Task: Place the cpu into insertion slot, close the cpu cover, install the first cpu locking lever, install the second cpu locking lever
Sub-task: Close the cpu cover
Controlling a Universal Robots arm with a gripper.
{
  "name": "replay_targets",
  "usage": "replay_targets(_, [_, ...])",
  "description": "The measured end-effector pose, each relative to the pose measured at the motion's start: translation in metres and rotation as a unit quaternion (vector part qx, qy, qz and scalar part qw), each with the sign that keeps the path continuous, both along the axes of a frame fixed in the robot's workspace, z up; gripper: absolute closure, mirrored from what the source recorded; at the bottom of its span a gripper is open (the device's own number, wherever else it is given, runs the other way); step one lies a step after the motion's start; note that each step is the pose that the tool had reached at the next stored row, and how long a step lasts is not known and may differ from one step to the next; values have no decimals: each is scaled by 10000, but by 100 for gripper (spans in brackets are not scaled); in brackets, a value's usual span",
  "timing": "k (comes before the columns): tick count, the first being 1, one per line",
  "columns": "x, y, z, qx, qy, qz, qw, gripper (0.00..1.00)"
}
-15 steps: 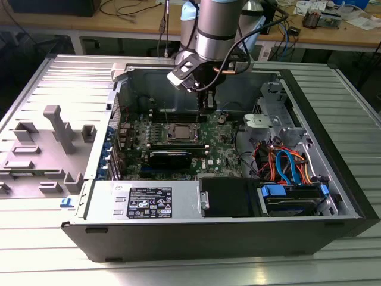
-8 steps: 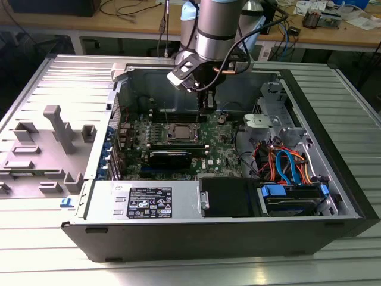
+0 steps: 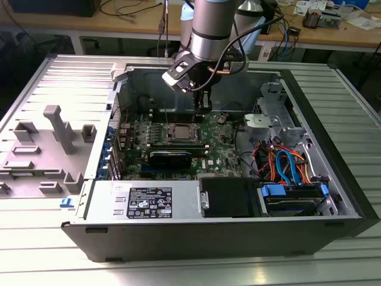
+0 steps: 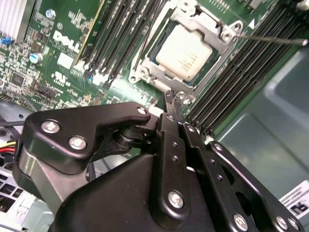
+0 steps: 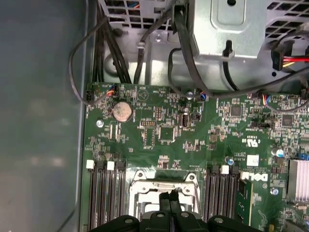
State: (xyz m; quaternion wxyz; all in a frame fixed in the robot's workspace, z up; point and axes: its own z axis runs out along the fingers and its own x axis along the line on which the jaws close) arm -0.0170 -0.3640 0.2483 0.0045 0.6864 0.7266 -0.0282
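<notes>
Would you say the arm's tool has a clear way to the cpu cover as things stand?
Probably yes: the tool hangs right at the edge of the cpu cover, which lies flat around the cpu, and nothing stands between them in the second wrist view.

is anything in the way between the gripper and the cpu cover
Nothing visible does. The gripper, jaws shut, hangs just off the edge of the cpu cover, which lies flat around the cpu, with only bare motherboard between them.
</notes>
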Motion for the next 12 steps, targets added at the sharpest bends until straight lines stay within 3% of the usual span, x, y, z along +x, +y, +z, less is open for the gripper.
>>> replay_targets(12, [-17,0,-1,0,0,2,10000,89])
